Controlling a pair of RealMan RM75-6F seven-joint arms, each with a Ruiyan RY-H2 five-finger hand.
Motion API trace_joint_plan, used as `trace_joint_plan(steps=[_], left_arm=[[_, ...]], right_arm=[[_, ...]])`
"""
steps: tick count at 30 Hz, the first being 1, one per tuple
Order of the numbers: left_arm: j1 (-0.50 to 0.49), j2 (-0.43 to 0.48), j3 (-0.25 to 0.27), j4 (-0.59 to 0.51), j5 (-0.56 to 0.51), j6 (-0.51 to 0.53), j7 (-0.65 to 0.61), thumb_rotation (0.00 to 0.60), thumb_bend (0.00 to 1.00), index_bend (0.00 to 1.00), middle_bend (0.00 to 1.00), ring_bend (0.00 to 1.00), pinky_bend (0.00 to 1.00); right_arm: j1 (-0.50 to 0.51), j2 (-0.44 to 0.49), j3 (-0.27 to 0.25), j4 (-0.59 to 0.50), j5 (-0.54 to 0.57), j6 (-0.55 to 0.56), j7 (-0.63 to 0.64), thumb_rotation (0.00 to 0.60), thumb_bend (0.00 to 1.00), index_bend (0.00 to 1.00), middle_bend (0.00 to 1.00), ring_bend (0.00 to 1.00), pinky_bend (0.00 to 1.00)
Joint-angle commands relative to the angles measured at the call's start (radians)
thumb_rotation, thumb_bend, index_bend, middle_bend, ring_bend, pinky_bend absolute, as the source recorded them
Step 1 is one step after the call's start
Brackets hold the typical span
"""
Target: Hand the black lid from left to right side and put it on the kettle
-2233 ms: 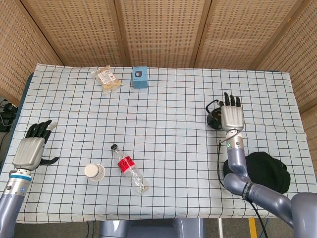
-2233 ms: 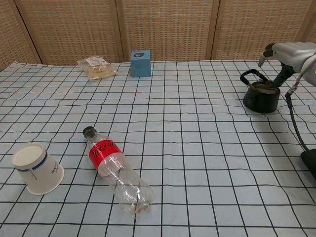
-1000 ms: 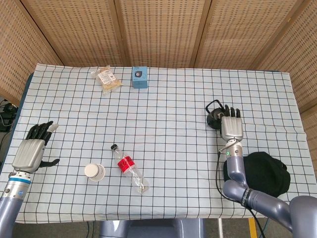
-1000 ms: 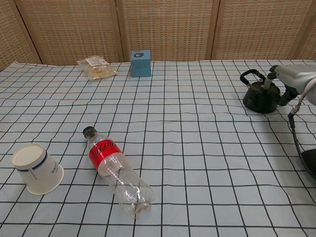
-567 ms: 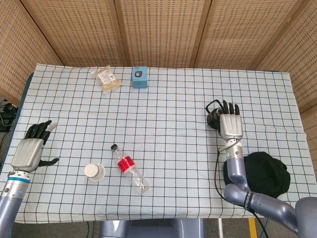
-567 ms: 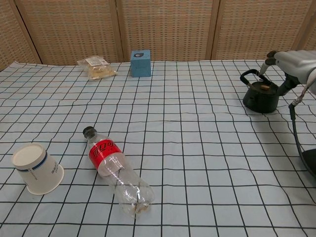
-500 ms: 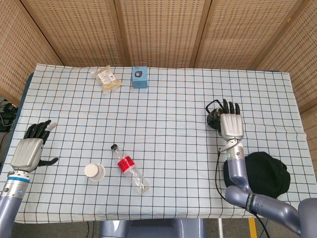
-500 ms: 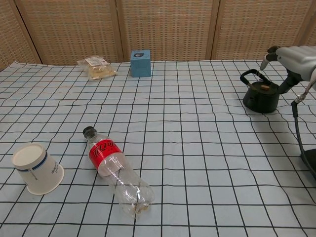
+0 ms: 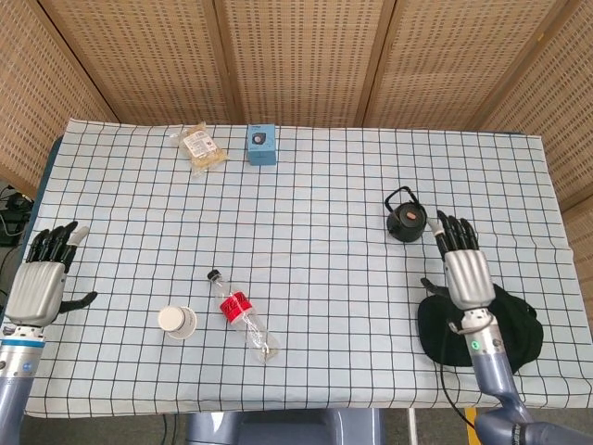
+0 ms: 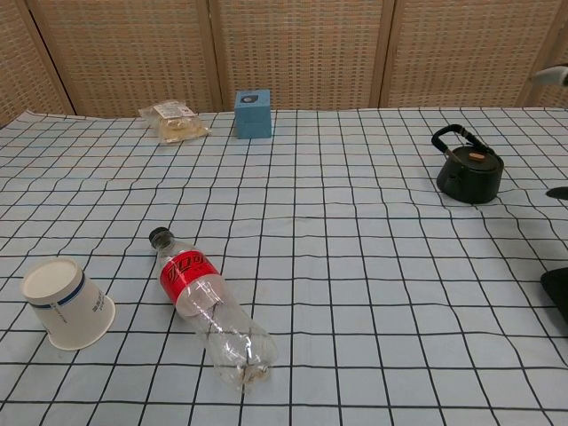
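Observation:
The black kettle [image 9: 406, 221] stands upright on the right part of the checked tablecloth, its handle towards the far left. The black lid [image 10: 476, 159] with a small brown knob sits on top of the kettle [image 10: 468, 175]. My right hand [image 9: 462, 266] hovers to the near right of the kettle, apart from it, fingers spread and holding nothing. In the chest view only a fingertip [image 10: 552, 74] shows at the right edge. My left hand [image 9: 39, 278] is at the table's left edge, fingers apart and empty.
A black cloth bundle [image 9: 491, 327] lies under my right forearm at the near right. A plastic bottle [image 9: 243, 318] lies on its side and a paper cup [image 9: 176, 322] stands upside down at the near left. A snack packet [image 9: 202, 146] and a blue box [image 9: 261, 145] sit at the back.
My right hand has drawn back from over the kettle to the near right, uncovering the lid on the kettle. My left hand has drifted slightly left and nearer.

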Motion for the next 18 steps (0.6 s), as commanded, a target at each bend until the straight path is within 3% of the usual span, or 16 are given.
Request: trace_joint_plan(steps=[1,9,18], left_arm=[[0.026,-0.023,0.013,0.046,0.017,0.027,-0.016,0.600,0.04,0.00,0.00,0.00,0.00],[0.071,-0.043,0.041,0.111,0.022,0.048,-0.037,0.600,0.04,0.00,0.00,0.00,0.00],[0.090,-0.039,0.049,0.111,0.070,0.078,-0.081,0.600,0.04,0.00,0.00,0.00,0.00]], right_arm=[[-0.060,0.028,-0.044,0.023,-0.056,0.057,0.036,0.600,0.15,0.04,0.00,0.00,0.00],[-0.142,0.075,-0.075,-0.015,-0.100,0.108,0.061,0.600,0.15,0.04,0.00,0.00,0.00],[-0.174,0.102,-0.075,-0.045,-0.164,0.156,0.062,0.600,0.15,0.04,0.00,0.00,0.00]])
